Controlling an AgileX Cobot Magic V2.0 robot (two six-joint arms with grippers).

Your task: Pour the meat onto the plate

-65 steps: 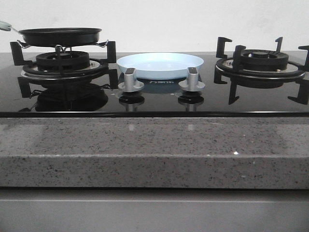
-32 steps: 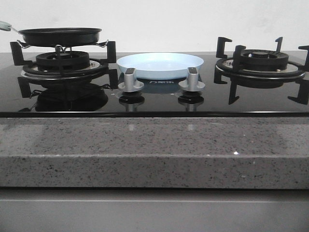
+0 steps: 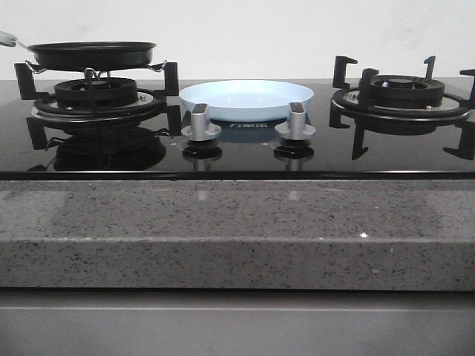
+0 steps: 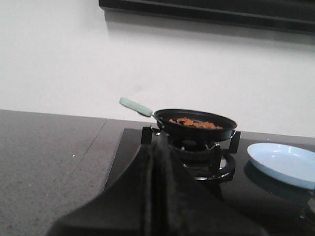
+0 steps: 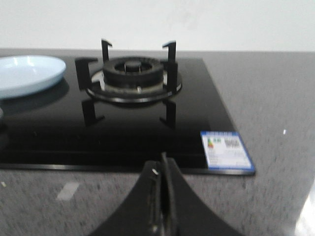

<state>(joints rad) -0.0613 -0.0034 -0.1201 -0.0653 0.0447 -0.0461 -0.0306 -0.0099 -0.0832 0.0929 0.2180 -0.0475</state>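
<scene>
The light-blue plate (image 3: pixel 247 99) lies on the black glass hob between the two burners, behind the two knobs; it also shows in the left wrist view (image 4: pixel 285 162) and in the right wrist view (image 5: pixel 27 73). A black frying pan (image 3: pixel 92 53) with a pale green handle (image 4: pixel 136 106) sits on the left burner. The orange-brown meat (image 4: pixel 194 123) lies in the pan. My left gripper (image 4: pixel 158 147) is shut and empty, short of the pan, low over the hob's edge. My right gripper (image 5: pixel 162 164) is shut and empty over the stone counter, in front of the right burner. Neither gripper shows in the front view.
Two silver knobs (image 3: pixel 201 123) (image 3: pixel 295 122) stand in front of the plate. The right burner (image 3: pixel 401 96) has tall black pan supports. A grey stone counter edge (image 3: pixel 237 230) runs along the front. A blue-edged label (image 5: pixel 226 150) sticks on the hob's near right corner.
</scene>
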